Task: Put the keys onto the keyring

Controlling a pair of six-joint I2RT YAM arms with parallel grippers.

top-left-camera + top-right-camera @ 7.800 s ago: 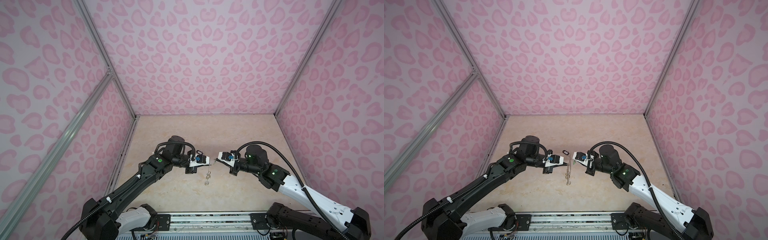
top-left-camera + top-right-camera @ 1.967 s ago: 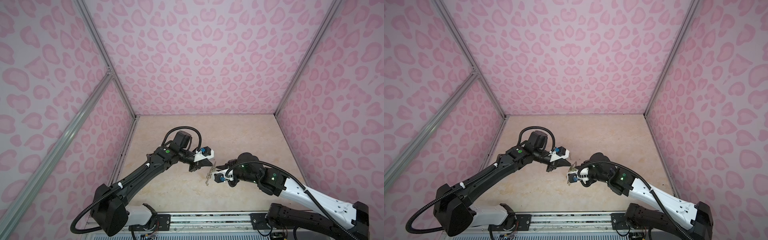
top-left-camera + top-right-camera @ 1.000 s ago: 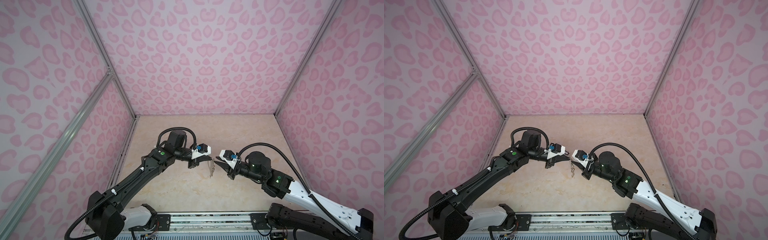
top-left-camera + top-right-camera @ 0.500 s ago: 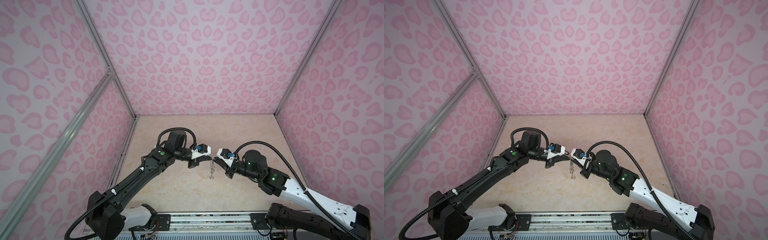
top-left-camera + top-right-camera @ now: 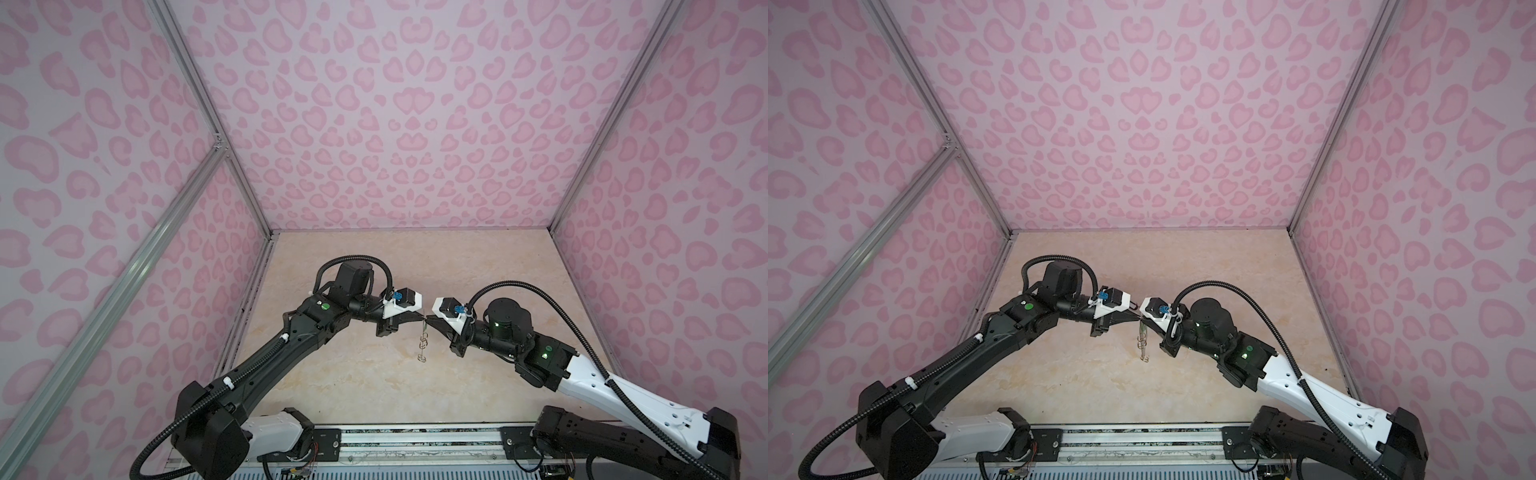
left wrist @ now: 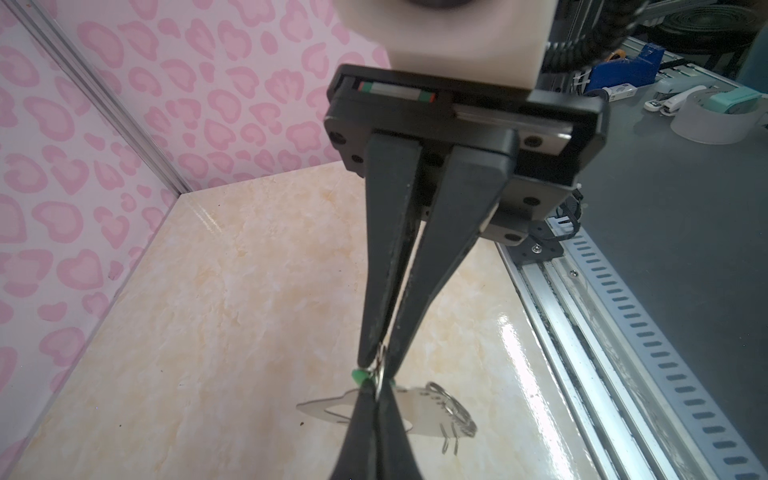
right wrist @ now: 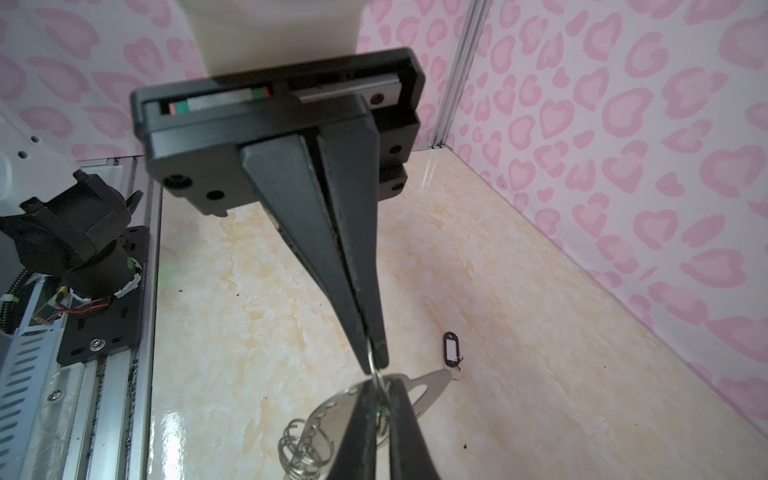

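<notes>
keyring (image 5: 423, 343) hangs between left claw (image 5: 418, 320) and right claw (image 5: 430, 321), above table (image 5: 365, 382).

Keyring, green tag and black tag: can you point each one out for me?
Keyring (image 6: 415, 411): left wrist view, on the flat grey plate beside the rings.
Green tag (image 6: 357, 377): left wrist view, on the small green end that shows.
Black tag (image 7: 451, 348): right wrist view, on its white label window.

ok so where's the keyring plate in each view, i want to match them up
Both top views: the keyring hangs edge-on near the middle, under the meeting tips.
Left wrist: just past the left gripper's shut tips, partly behind the right gripper.
Right wrist: past the right gripper's tips, partly behind the left gripper.
Shared landmark: the two grippers meeting tip to tip.
</notes>
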